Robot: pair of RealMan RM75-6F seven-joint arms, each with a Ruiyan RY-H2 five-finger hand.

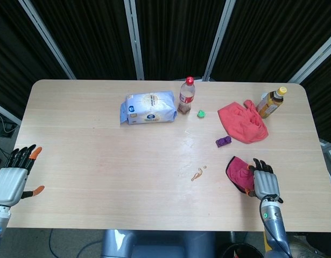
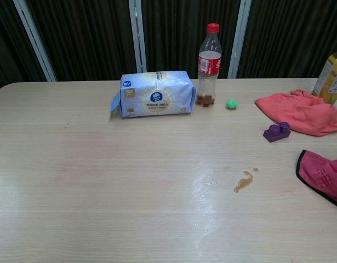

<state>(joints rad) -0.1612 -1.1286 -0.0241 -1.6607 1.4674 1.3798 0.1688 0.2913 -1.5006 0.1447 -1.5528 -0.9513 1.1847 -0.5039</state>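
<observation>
Though fingers spread, right robot hand point(image 1: 263, 183) on dark-edged pink cloth point(image 1: 240, 173), grip unclear.

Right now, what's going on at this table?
The right hand rests on the dark-edged magenta cloth near the table's front right. A small brown liquid spill lies just left of the cloth. The left hand hovers open off the table's left edge, holding nothing.

open: bare table point(image 1: 100, 161) left and centre | blocked rear: tissue pack point(image 1: 149, 107), cola bottle point(image 1: 186, 95), green cap point(image 1: 201, 113) | right: purple block point(image 1: 224, 141), coral cloth point(image 1: 241, 122), juice bottle point(image 1: 272, 102) (crowded) | centre: spill point(image 1: 197, 174)
</observation>
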